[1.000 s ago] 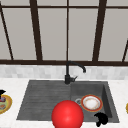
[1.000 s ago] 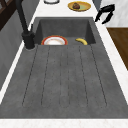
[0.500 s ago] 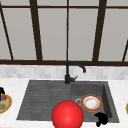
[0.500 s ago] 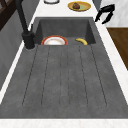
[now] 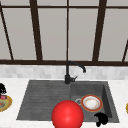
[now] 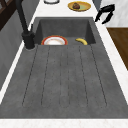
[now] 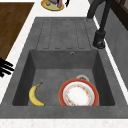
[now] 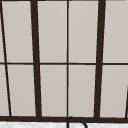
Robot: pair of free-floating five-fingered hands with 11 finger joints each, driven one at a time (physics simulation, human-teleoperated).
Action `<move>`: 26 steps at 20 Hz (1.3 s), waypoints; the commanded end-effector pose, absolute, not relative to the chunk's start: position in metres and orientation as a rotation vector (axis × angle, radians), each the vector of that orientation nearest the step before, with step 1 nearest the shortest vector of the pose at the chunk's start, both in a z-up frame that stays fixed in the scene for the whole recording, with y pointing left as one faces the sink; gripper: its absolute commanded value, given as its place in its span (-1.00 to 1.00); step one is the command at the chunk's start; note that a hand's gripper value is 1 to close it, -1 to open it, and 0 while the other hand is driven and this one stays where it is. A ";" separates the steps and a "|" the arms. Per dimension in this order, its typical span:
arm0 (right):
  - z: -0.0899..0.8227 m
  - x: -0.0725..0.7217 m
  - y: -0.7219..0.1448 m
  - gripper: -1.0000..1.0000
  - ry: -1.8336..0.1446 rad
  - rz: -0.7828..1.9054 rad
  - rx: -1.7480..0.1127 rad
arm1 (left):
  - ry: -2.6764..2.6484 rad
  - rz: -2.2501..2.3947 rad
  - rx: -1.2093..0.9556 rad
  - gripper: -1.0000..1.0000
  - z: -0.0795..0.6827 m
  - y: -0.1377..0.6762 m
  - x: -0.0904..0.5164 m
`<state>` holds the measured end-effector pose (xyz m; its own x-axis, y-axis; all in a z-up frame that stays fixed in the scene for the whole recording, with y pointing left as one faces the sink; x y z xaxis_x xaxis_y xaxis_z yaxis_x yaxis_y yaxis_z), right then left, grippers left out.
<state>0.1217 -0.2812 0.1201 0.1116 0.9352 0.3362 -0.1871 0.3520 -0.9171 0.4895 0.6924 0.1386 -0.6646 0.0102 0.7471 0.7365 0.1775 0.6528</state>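
**Right hand hanging at the sink's front edge, left one moving over a yellow plate**

Closest to the front camera there's a big red ball (image 5: 67,115) sitting right at the near edge of the sink (image 5: 45,100). It covers a chunk of the basin, so I can't really tell what it's resting on.

Just right of it, the right hand (image 5: 101,119) hovers over the front rim of the basin. In the left side view its fingers (image 6: 106,12) look spread apart and fairly straight, holding nothing; the right side view has the same straight fingertips (image 7: 5,67) poking in at the edge.

Inside the basin, nearest that hand, lies a banana (image 7: 35,96) on the floor by the front wall. Just beside it is a red-rimmed plate (image 7: 78,95) with a white centre, lying flat and partly over the drain (image 7: 82,77).

Off to the left on the counter, the left hand (image 5: 2,88) is moving over a yellow plate (image 5: 7,103) with some food on it. Can't tell what its fingers are doing, or whether it touches the plate.

Further back, the black tap (image 5: 71,72) stands behind the basin, with the draining board (image 6: 62,75) to its left and a dark-framed window (image 8: 67,60) behind everything.
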 end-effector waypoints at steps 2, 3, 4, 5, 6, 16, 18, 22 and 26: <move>0.120 0.122 -0.281 0.00 -1.152 0.985 -0.840 | -1.940 -1.612 -0.640 -1.00 0.141 0.693 0.483; 0.120 0.122 -0.281 0.00 -1.152 0.985 -0.840 | -1.947 -1.617 -0.643 -1.00 0.143 0.693 0.475; 0.120 0.122 -0.281 0.00 -1.152 0.985 -0.840 | -1.958 -1.624 -0.632 -1.00 0.143 0.693 0.468; 0.120 0.122 -0.281 0.00 -1.152 0.985 -0.840 | -1.977 -1.639 -0.610 -1.00 0.144 0.693 0.464; 0.120 0.122 -0.281 0.00 -1.152 0.985 -0.840 | -1.992 -1.650 -0.591 -1.00 0.143 0.693 0.460; 0.120 0.122 -0.281 0.00 -1.152 0.985 -0.840 | -2.041 -1.693 -0.490 -1.00 0.143 0.692 0.390; 0.120 0.122 -0.281 0.00 -1.152 0.985 -0.840 | -2.029 -1.684 -0.502 -1.00 0.143 0.693 0.374; 0.120 0.122 -0.281 0.00 -1.152 0.985 -0.840 | -2.001 -1.653 -0.551 -1.00 0.134 0.693 0.365; 0.120 0.122 -0.281 0.00 -1.152 0.985 -0.840 | -1.970 -1.699 -0.525 -1.00 0.139 0.675 0.385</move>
<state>0.1217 -0.2812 0.1201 0.1116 0.9352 0.3362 -0.1871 0.3520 -0.9171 0.3767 0.6872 0.1388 -0.8092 -0.0011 0.5875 0.5767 0.1891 0.7947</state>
